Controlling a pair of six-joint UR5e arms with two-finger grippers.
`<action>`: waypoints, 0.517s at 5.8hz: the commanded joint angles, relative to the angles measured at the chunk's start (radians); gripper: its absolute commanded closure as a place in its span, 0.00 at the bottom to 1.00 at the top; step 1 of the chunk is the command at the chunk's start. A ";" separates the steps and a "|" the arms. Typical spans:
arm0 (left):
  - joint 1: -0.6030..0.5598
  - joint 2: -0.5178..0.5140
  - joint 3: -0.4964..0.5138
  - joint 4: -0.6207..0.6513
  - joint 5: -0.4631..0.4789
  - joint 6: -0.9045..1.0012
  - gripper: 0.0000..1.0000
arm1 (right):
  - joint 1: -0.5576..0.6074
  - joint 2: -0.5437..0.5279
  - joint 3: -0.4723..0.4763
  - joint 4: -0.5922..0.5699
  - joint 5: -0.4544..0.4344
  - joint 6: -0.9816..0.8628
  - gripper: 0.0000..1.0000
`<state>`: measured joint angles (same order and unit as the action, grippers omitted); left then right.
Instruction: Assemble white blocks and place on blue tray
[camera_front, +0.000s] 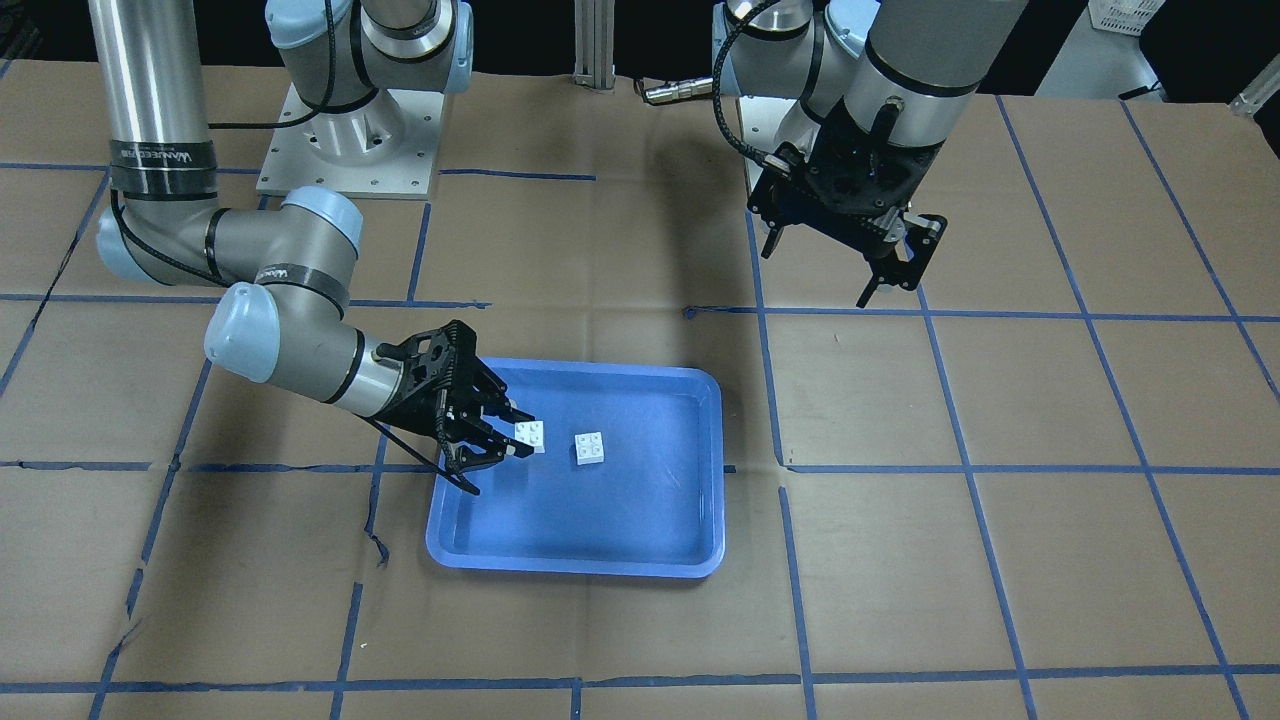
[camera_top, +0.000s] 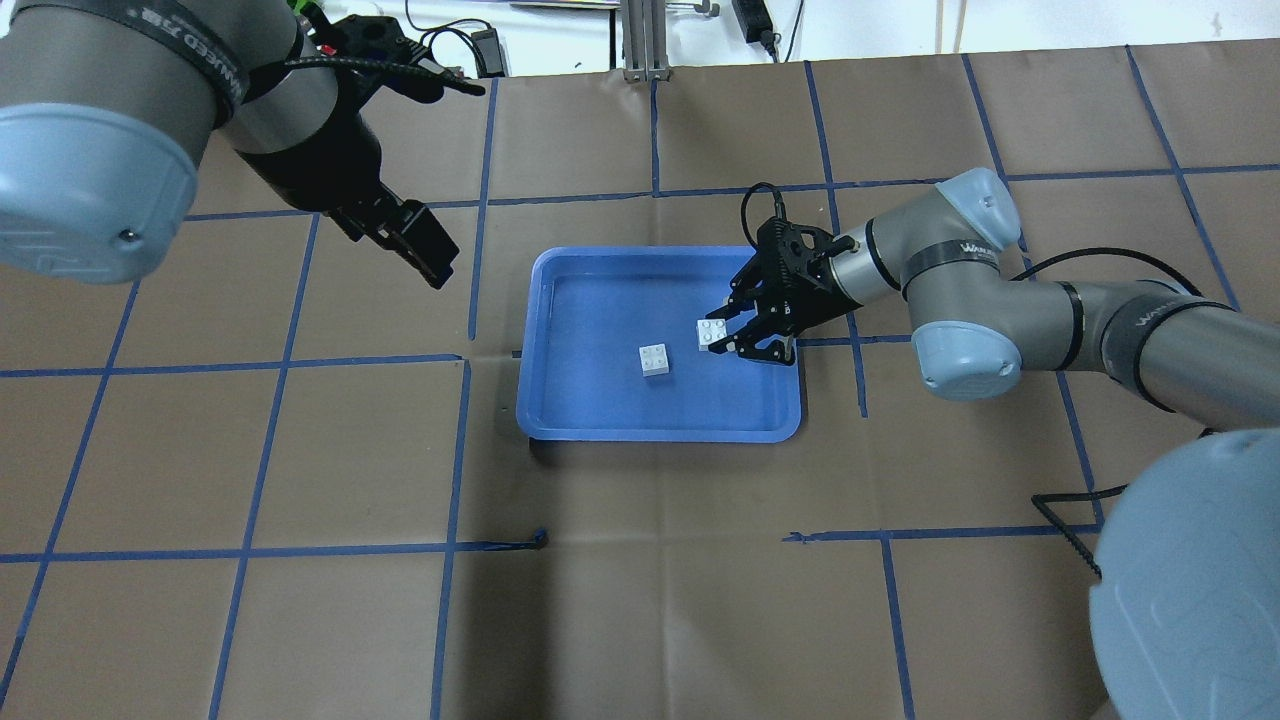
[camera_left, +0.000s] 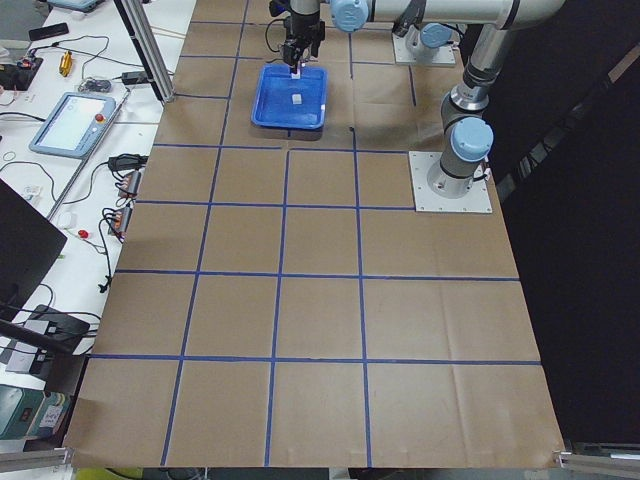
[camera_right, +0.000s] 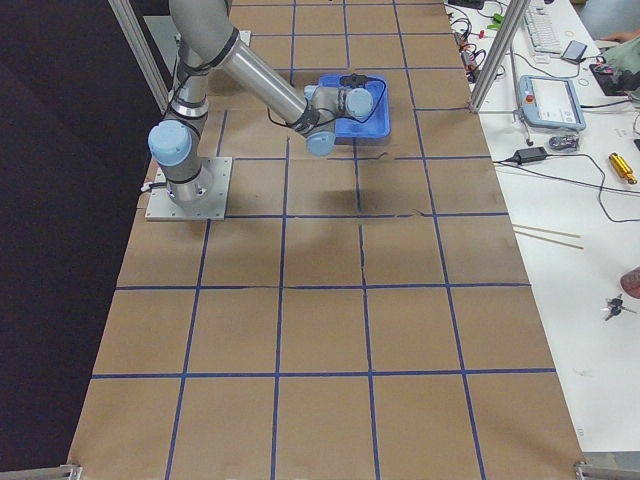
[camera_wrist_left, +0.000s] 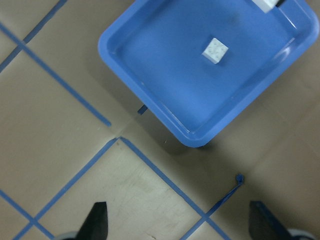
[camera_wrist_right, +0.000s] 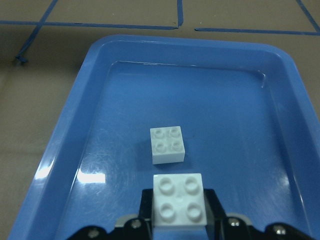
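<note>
- White block (camera_wrist_right: 178, 197) sits clamped in my right claw (camera_top: 722, 335), studs up, low over the tray (camera_top: 660, 428).
- The second block (camera_wrist_right: 167, 144) lies loose on the tray floor, just left of the held one, studs up.
- My left claw (camera_top: 425, 255) hangs open, well left of the tray.
- Risk: if I press down off-centre, the studs may miss and the unbraced block could skid on slick plastic.

Brown papered table (camera_top: 640, 620), blue tape grid (camera_left: 272, 360), white side bench (camera_left: 30, 190).
</note>
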<state>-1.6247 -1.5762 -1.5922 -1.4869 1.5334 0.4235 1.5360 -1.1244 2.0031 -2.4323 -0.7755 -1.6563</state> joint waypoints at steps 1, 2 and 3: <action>0.000 -0.001 0.037 -0.033 0.049 -0.266 0.01 | 0.015 0.043 0.003 -0.059 0.001 0.030 0.90; 0.000 -0.001 0.037 -0.032 0.048 -0.337 0.01 | 0.015 0.045 0.015 -0.060 0.001 0.029 0.90; 0.002 -0.001 0.035 -0.033 0.048 -0.348 0.01 | 0.015 0.058 0.019 -0.082 0.001 0.029 0.90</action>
<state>-1.6241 -1.5771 -1.5570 -1.5178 1.5798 0.1062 1.5504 -1.0769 2.0169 -2.4980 -0.7747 -1.6277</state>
